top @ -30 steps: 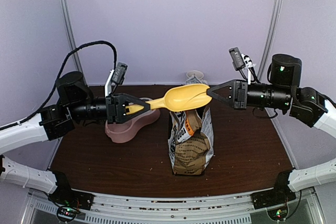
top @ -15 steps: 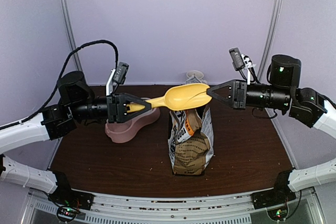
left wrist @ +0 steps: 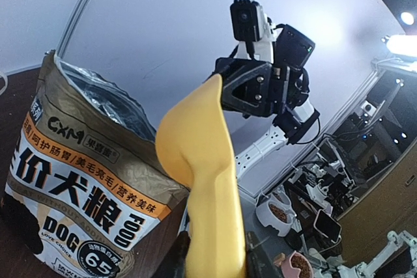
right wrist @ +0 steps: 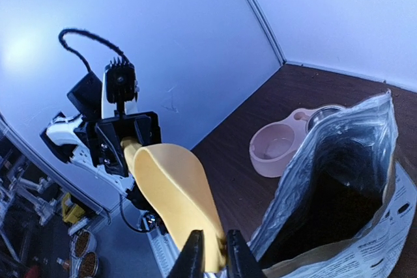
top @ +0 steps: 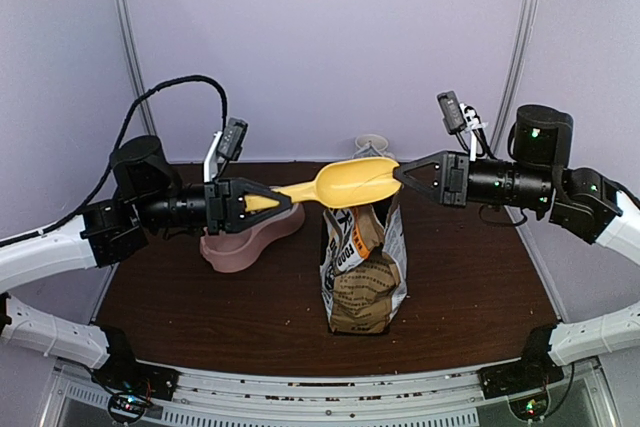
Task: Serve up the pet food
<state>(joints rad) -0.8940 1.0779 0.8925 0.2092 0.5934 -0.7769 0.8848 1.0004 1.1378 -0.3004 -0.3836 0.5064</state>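
The tan-and-white printed bag (top: 362, 277), foil-lined and marked "DOG FOOD", is standing upright near the middle of the dark brown wooden table (top: 470, 277), and its top is gaping open. The yellow plastic scoop (top: 350, 184) is hanging in the air in front of the bag's open mouth. It is lying roughly level, with its long handle reaching out to the left of the bag and its rounded bowl in front of the opening.

The left gripper (top: 278, 201) is clamping the scoop's handle between its two fingers, left of the bag and above it. The right gripper (top: 400, 173) is reaching in from the right of the bag with its fingers drawn narrow, and it is pinching the front rim of the scoop's bowl. The right wrist view is showing that rim caught between the two fingertips.

The pet food is not showing clearly in any view. In the right wrist view the bag's interior is appearing only as a dark hollow, so its contents cannot be told.

The pale pink double pet bowl (top: 245, 242) is resting on the table to the left of the bag, below the left gripper and apart from the bag. A white mug (top: 373, 144) is standing behind the bag at the table's far edge.
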